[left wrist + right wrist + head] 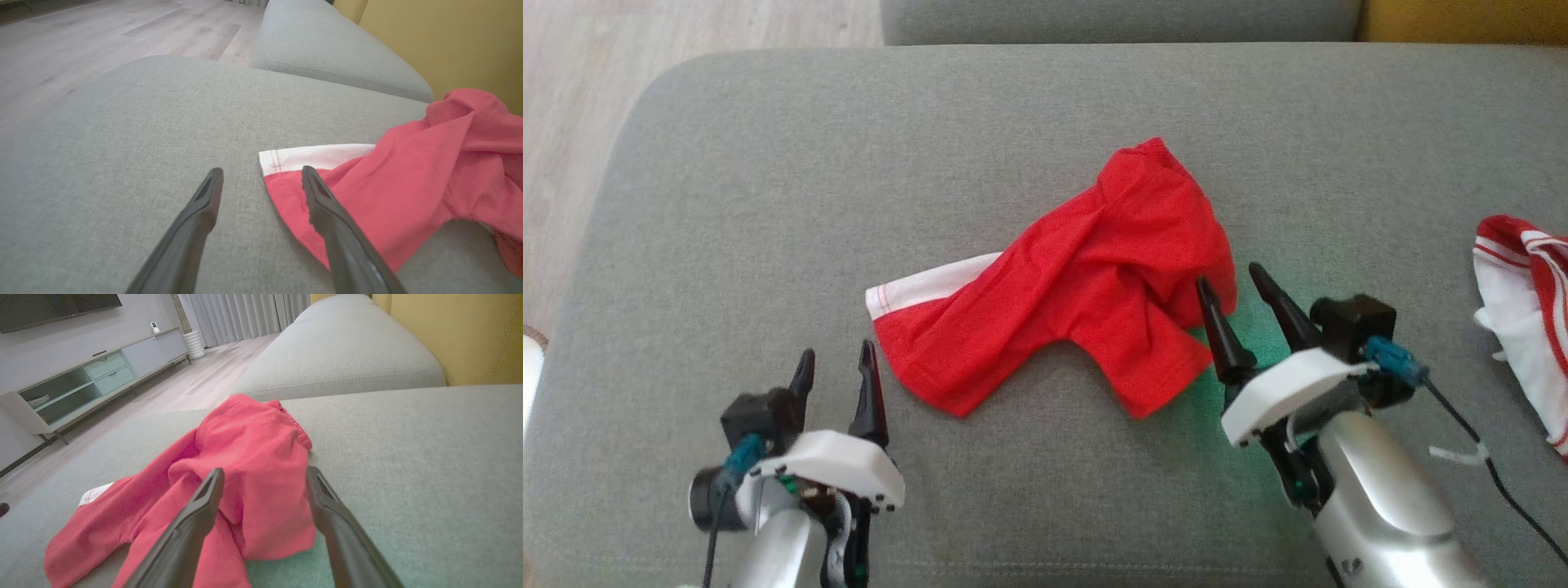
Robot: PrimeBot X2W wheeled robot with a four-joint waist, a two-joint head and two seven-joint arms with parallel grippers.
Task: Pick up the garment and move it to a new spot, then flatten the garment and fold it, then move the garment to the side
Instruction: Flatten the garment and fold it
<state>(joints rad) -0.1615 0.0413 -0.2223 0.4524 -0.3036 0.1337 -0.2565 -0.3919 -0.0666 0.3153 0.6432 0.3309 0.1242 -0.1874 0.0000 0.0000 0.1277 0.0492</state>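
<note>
Crumpled red fabric garment (1086, 278), white-hemmed: one. Red-and-white striped cloth (1523, 310): one, cut off at edge. Left gripper (837, 349), right gripper (1227, 274): two, agape, empty.

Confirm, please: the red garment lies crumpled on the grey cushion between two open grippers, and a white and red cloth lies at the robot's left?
One thing is wrong: the white and red cloth lies at the robot's right, not left, as the head view shows. The red garment does lie crumpled on the grey cushion between the open left gripper and right gripper.
</note>
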